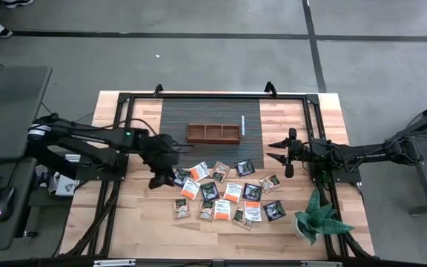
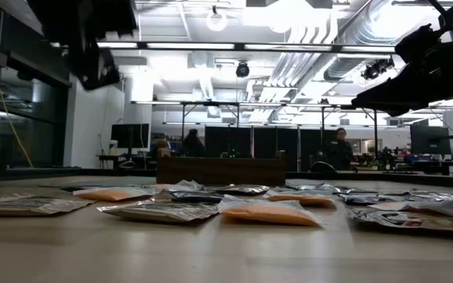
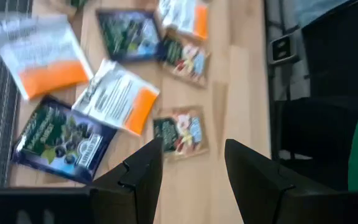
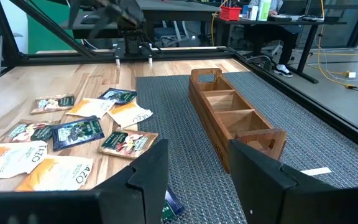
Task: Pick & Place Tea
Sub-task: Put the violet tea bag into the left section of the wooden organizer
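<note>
Several tea sachets (image 1: 221,194), orange-and-white, dark and pale, lie flat and scattered on the wooden table in front of the brown three-compartment tray (image 1: 213,133). My left gripper (image 1: 156,180) hangs open above the left end of the scatter, slanting down. In the left wrist view its fingers (image 3: 192,148) frame bare wood just short of a small pale-and-dark sachet (image 3: 180,130). My right gripper (image 1: 271,150) waits open at the right of the mat, pointing nearly level toward the tray (image 4: 235,118), with nothing between its fingers (image 4: 199,149).
The tray stands on a dark ribbed mat (image 1: 210,111), with a small white-and-blue strip (image 1: 242,124) beside its right end. A potted plant (image 1: 316,219) stands at the near right. A black frame (image 1: 213,95) runs round the table. People sit in the room beyond.
</note>
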{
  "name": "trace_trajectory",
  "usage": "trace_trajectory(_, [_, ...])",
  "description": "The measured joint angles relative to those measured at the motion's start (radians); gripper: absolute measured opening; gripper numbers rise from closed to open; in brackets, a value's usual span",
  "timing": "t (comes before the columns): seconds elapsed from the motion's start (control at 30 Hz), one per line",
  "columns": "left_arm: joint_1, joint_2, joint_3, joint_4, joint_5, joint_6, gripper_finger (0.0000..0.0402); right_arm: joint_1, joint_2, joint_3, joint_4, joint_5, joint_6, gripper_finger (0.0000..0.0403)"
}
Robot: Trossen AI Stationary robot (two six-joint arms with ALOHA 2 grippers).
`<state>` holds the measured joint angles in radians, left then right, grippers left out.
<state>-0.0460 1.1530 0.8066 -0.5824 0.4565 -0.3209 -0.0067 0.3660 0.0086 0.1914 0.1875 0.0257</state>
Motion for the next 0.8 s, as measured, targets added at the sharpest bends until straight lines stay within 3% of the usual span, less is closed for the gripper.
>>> trace_trajectory(0.23, [0.0,0.118,0.0,0.009,-0.053,0.054,0.017,0.0,0.0,0.0,0.0,0.0,0.0,0.0157])
trace_trajectory(0.33, [0.0,0.14,0.0,0.005,-0.084,0.165,0.017,0.0,0.0,0.0,0.0,0.0,0.0,0.016])
trace_trajectory(0.53, [0.0,0.164,0.0,-0.001,-0.25,0.383,0.017,0.0,0.0,0.0,0.0,0.0,0.0,0.0161])
trace_trajectory(0.8, [0.0,0.259,0.0,0.014,-0.32,0.423,0.017,0.0,0.0,0.0,0.0,0.0,0.0,0.0157])
